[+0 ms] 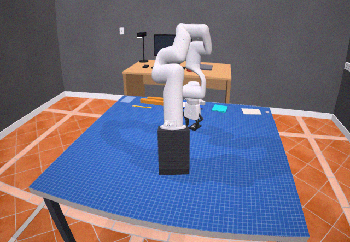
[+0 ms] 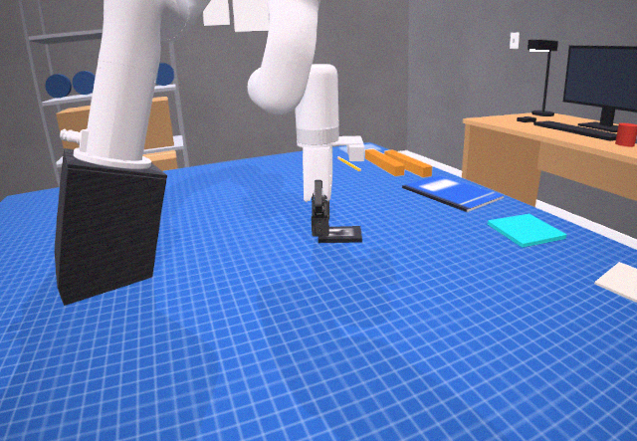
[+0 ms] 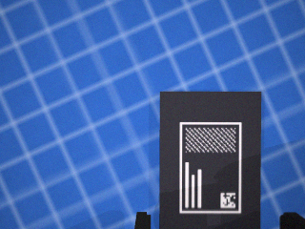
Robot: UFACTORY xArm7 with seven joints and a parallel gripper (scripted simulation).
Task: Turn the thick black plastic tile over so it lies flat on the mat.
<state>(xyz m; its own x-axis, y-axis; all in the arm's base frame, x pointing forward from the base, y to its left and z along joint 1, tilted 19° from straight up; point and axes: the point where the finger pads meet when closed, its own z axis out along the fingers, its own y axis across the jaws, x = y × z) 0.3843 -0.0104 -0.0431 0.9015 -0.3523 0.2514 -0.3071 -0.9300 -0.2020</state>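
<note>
Currently my black two-finger gripper (image 2: 319, 222) stands open, holding nothing, straddling one end of the thick black plastic tile (image 3: 210, 159), which lies flat, printed label up, on the blue gridded mat (image 2: 309, 323).

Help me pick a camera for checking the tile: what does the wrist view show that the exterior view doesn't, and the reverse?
Wrist only: the white-framed label printed on the thick black plastic tile, with hatching, three bars and a small code, plus both fingertips straddling the tile's near end.
Exterior only: the white arm, its black base block, the turquoise flat tile and the blue book.
Both: the tile lying flat on the blue grid mat beneath the open tool.
</note>
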